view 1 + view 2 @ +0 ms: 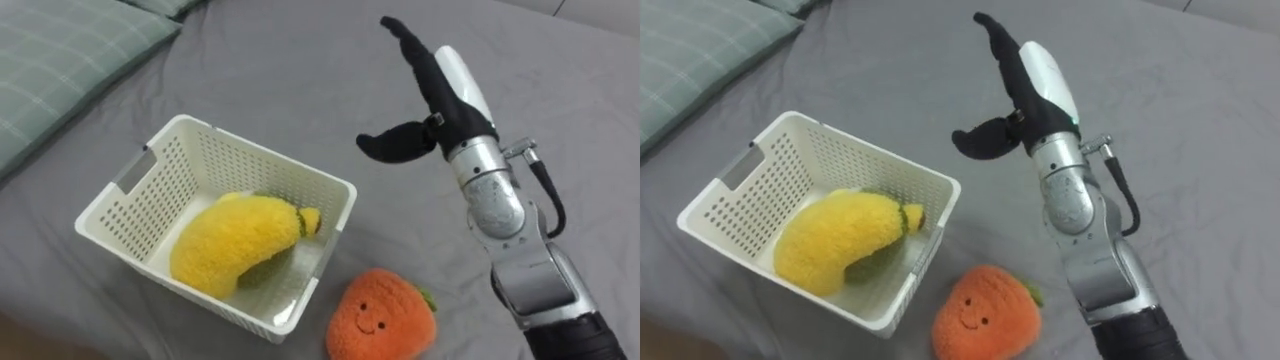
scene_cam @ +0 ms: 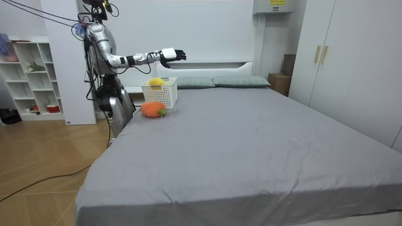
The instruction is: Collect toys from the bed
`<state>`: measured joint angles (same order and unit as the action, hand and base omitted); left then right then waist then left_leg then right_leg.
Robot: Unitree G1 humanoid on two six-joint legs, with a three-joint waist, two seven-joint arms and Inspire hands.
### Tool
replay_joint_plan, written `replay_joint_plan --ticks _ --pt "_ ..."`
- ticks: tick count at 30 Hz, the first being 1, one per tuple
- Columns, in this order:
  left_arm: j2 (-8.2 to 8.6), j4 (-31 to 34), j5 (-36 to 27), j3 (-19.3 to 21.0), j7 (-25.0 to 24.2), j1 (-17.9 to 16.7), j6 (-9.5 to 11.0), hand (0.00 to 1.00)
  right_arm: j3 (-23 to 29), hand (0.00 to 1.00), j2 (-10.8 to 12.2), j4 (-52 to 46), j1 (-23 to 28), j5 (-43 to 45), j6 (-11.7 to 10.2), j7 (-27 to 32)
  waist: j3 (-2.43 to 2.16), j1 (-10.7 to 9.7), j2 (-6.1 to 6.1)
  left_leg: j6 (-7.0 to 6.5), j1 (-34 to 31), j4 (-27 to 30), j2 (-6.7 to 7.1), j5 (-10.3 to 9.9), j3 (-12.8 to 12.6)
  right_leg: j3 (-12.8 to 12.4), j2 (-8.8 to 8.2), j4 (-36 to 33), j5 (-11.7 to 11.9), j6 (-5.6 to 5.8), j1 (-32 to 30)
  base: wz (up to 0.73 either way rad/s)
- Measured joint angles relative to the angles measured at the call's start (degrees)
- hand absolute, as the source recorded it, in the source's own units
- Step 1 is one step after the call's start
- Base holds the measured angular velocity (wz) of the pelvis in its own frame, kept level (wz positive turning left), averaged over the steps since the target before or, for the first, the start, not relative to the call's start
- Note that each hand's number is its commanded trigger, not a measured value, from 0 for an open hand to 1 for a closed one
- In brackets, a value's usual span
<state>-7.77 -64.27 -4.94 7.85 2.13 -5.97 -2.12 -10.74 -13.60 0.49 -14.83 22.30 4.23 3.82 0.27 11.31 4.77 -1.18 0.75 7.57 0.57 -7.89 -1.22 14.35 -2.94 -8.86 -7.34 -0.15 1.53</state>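
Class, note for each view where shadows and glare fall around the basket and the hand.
Left eye view: soft light, the white basket throwing a faint shadow on the grey bed beside it, and a glint on the white back of the open right hand. Room view: bed evenly lit, no hard shadows.

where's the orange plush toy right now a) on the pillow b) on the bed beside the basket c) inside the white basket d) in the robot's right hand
B: the orange plush toy lies on the bed beside the white basket, while the right hand is open and empty.
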Motion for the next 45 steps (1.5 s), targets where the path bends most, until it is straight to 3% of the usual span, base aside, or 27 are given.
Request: replay_joint_plan --ticks 6,15,18,24,27,29,33,42,45 --pt "-0.07 -0.57 -1.85 0.07 1.03 -0.94 0.01 0.00 1.10 0.00 -0.05 -1.62 6.95 -2.30 0.02 0.38 -0.12 -1.68 0.10 -0.16 0.96 0.15 0.04 -0.42 -0.52 -0.56 -0.06 -0.20 -0.03 0.08 1.03 -0.04" --pt "-0.11 -0.89 -2.31 0.40 1.21 -1.57 0.22 0.00 4.12 0.00 -0.05 -1.63 8.28 -2.09 -0.65 0.50 -0.12 -3.61 -0.15 -0.28 2.03 0.14 -0.17 -0.67 -2.94 -3.50 0.14 -0.89 -0.04 0.16 0.52 -0.15" --pt "-0.02 -0.86 -2.34 0.34 1.30 -1.86 0.90 0.00 5.29 0.00 -0.05 -1.60 10.75 -2.32 -1.67 0.58 -0.16 -3.76 -0.17 -0.33 2.20 0.08 -0.18 -0.72 -3.29 -3.88 0.17 -0.84 -0.02 0.21 0.52 -0.06" --pt "0.03 -0.87 -2.39 -0.07 2.30 -2.04 1.11 0.00 5.36 0.00 -0.05 -0.98 12.98 -3.42 -1.71 1.42 0.04 -4.93 -0.48 -0.28 2.12 0.05 -0.24 -0.87 -3.40 -4.16 0.29 -0.80 -0.04 0.24 0.32 -0.01" --pt "0.07 -0.87 -2.35 -0.15 2.72 -2.29 1.44 0.00 5.31 0.00 -0.04 0.14 14.66 -3.43 -2.33 2.53 0.05 -5.08 -0.65 -0.24 2.40 0.04 -0.29 -0.96 -3.42 -4.42 0.38 -0.70 -0.04 0.24 0.38 -0.04" --pt "0.16 -0.86 -2.35 -0.15 3.43 -2.28 1.56 0.00 5.29 0.00 -0.02 2.31 16.34 -3.23 -2.94 2.74 -0.28 -5.03 -0.48 -0.26 2.51 0.00 -0.28 -0.99 -3.42 -4.48 0.38 -0.73 -0.05 0.26 0.40 0.00" --pt "0.07 -0.87 -2.37 -2.10 4.23 -1.97 1.91 0.00 5.07 0.00 0.08 8.95 17.72 -3.26 -2.96 2.83 -0.20 -5.07 -0.84 -0.32 1.75 0.10 -0.24 -1.04 -3.47 -4.84 0.36 -0.91 -0.07 0.29 -0.33 -0.01" --pt "0.16 -0.91 -2.51 -3.84 3.83 -1.31 2.22 0.00 2.78 0.00 0.43 11.08 18.85 -4.10 -3.48 3.14 -0.18 -4.97 -1.10 -0.32 1.61 0.07 -0.24 -1.03 -3.65 -4.81 0.41 -0.71 -0.11 0.34 -0.40 0.00" --pt "0.08 -0.91 -2.53 -4.42 3.94 -1.19 2.41 0.00 1.76 0.00 2.12 16.34 18.75 -4.29 -4.09 3.16 -0.24 -4.89 -0.97 -0.32 1.22 0.07 -0.20 -1.04 -3.38 -4.43 0.37 -0.58 -0.13 0.37 -0.55 0.04"
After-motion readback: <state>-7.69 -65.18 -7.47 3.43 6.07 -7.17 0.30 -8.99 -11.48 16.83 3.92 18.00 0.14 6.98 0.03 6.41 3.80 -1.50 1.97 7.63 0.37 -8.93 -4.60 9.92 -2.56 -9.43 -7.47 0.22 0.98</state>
